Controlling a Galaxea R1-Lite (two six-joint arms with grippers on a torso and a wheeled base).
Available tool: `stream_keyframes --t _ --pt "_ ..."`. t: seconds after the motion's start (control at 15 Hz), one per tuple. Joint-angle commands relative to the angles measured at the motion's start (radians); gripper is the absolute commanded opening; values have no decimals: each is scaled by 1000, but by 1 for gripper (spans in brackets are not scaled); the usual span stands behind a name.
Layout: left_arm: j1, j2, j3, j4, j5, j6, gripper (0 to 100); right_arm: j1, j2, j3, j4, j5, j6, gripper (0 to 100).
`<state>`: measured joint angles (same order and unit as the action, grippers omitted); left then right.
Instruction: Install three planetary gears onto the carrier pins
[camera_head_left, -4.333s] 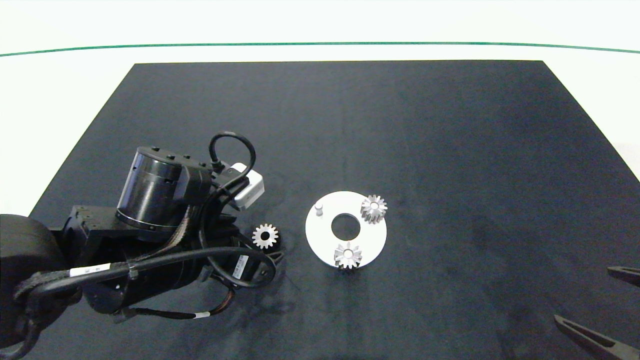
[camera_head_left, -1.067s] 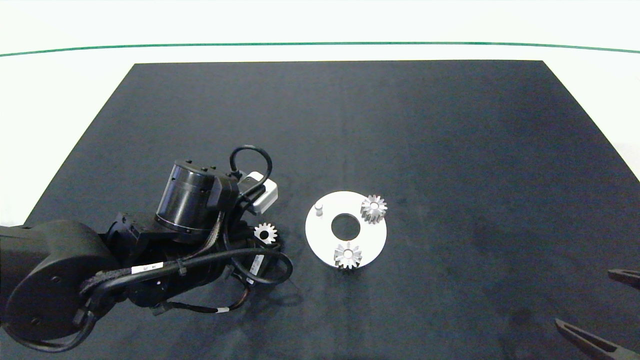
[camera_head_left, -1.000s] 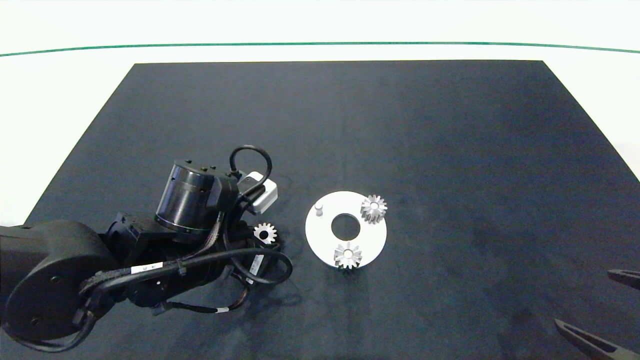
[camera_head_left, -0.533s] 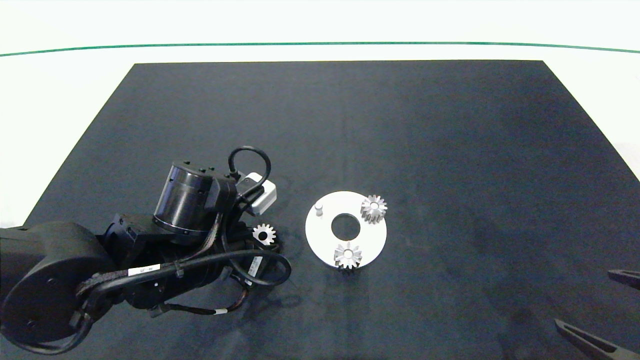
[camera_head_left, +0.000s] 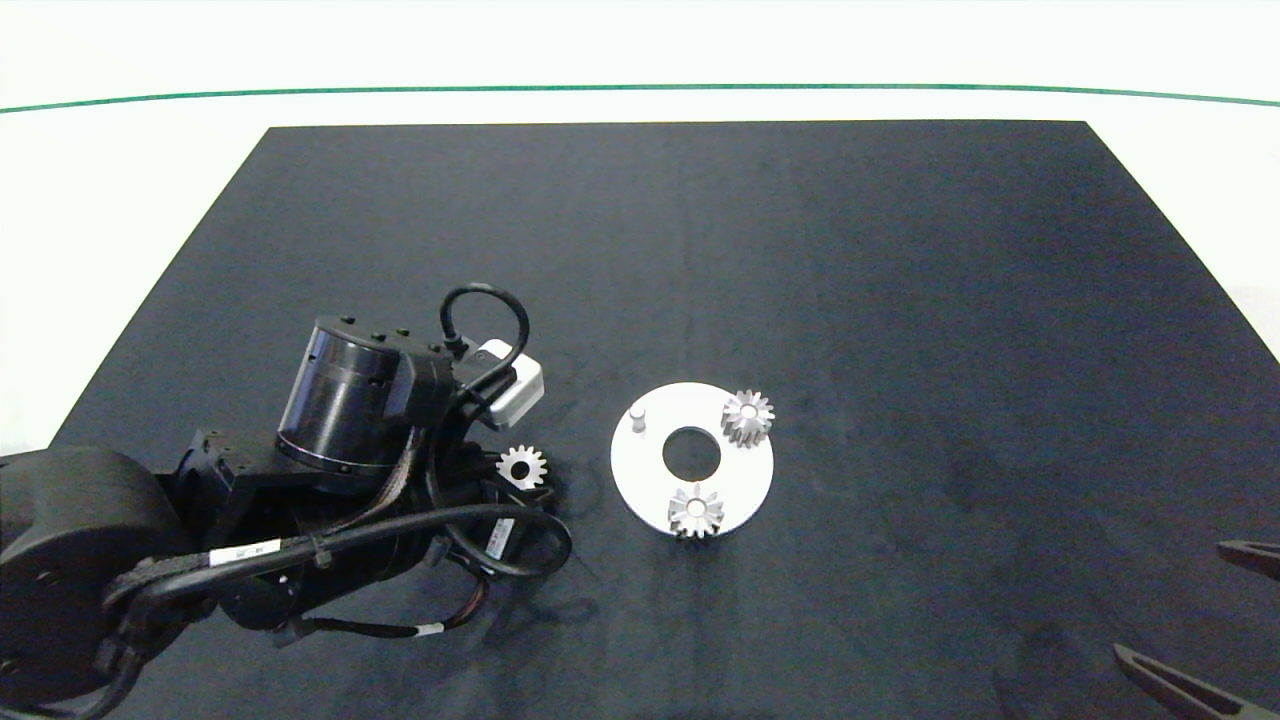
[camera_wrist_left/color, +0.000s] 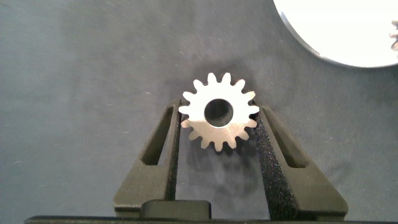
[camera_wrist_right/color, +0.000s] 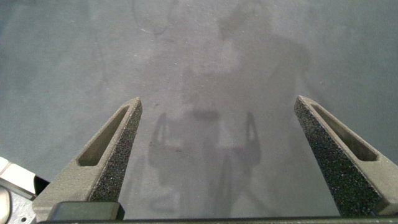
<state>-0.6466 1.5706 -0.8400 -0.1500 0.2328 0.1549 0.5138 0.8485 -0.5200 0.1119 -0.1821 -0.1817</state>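
We see the white disc (camera_head_left: 744, 483) on the black mat (camera_head_left: 700, 250), carrying two seated planetary gears (camera_head_left: 747, 417) and one bare carrier pin (camera_head_left: 638, 417). Just beside the disc, on the bare pin's side, our left gripper (camera_wrist_left/color: 219, 134) pinches the third gear (camera_wrist_left/color: 219, 114) between its pads; only the wrist view shows that grip. The arm's white cable labels are unreadable. Far from the disc, our right gripper (camera_wrist_right/color: 217, 149) hangs spread wide over the mat.

left arm pulls back with the loose gear

the left gripper (camera_wrist_left/color: 217, 121), clamped on the third gear (camera_head_left: 522, 466), has drawn slightly away from the white disc (camera_head_left: 750, 470) since a second ago, carrying the gear with it
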Motion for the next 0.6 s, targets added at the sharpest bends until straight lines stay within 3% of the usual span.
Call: stream_keyframes --t 0.07,0.2,0.27,0.4,0.6 --pt "-1 -41 -36 15 2 3 0 5 -12 0 2 -2 -5 100" --pt "-5 -43 -94 84 2 6 0 5 -19 0 2 -2 -5 100" --pt "-25 -32 -175 168 10 6 0 5 -26 0 2 -3 -5 100" --pt "-44 -17 -272 248 25 8 0 3 -40 -3 0 -3 -13 100" --pt "-88 31 -330 268 54 8 0 3 -62 -8 2 -3 -18 100"
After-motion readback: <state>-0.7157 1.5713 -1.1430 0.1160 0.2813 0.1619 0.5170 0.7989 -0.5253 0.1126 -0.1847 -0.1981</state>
